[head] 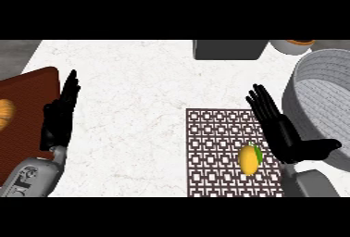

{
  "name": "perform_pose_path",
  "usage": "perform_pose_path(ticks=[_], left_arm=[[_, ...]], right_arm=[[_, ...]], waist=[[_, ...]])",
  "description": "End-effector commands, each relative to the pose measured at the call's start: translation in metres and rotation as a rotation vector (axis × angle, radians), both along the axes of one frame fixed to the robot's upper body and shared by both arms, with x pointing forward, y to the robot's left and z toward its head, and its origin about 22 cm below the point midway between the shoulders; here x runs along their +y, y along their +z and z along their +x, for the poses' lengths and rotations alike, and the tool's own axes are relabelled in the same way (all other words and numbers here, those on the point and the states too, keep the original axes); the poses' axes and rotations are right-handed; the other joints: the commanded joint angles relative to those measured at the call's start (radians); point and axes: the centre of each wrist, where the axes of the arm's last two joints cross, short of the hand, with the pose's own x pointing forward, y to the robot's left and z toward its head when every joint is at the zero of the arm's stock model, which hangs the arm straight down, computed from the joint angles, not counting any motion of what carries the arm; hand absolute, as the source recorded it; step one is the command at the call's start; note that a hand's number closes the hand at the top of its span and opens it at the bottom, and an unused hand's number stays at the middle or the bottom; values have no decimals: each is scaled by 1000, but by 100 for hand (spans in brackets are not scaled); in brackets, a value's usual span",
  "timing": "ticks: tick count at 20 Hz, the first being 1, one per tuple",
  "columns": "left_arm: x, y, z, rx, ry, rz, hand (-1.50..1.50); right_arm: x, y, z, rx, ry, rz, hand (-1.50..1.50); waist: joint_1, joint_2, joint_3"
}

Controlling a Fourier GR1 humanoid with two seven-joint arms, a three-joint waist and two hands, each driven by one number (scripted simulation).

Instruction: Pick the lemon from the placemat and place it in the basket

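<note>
In the head view, the lemon [249,160] lies on the patterned placemat [212,139], toward its near right part, with a small green leaf at its far end. The right hand [284,132] stands just to the right of the lemon, fingers straight and spread, thumb pointing right toward the basket [308,92]; it holds nothing and does not appear to touch the fruit. The grey basket sits at the right edge, beyond the placemat, its rim just beside the hand.

The step in hand looks like the reach for the lemon. To do it well, the right hand should shift left until the palm is over the fruit, come down with the fingers on one long side and the thumb on the other, and close only once the lemon sits between them, since a rounded fruit is likely to roll if nudged from one side.

The left hand [60,115] rests open at the left, fingers pointing far, at the edge of a brown board [27,88].

The basket is cut off at the right, so its full depth is unclear. An orange object [5,113] on the board is cut by the left edge and cannot be identified. A dark box [229,49] and a pale round vessel [294,46] at the far edge are only partly shown.
</note>
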Motion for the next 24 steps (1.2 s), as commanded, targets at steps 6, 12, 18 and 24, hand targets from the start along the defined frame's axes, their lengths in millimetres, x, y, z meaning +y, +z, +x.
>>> perform_pose_path(ticks=[6,12,18,24], left_arm=[[40,8,-2,78,-15,-102,0],[45,-3,-13,164,-75,-174,0],[56,-7,-6,178,-72,-194,0],[70,-5,-10,171,-69,-176,0]], right_arm=[[-117,53,22,-503,-118,343,150],[-21,29,-9,-755,55,-179,-150],[4,74,-42,-611,-59,-231,-150],[-41,128,-54,-401,-44,-610,-150]], waist=[[13,37,30],[14,24,22],[1,25,21],[-13,20,17]])
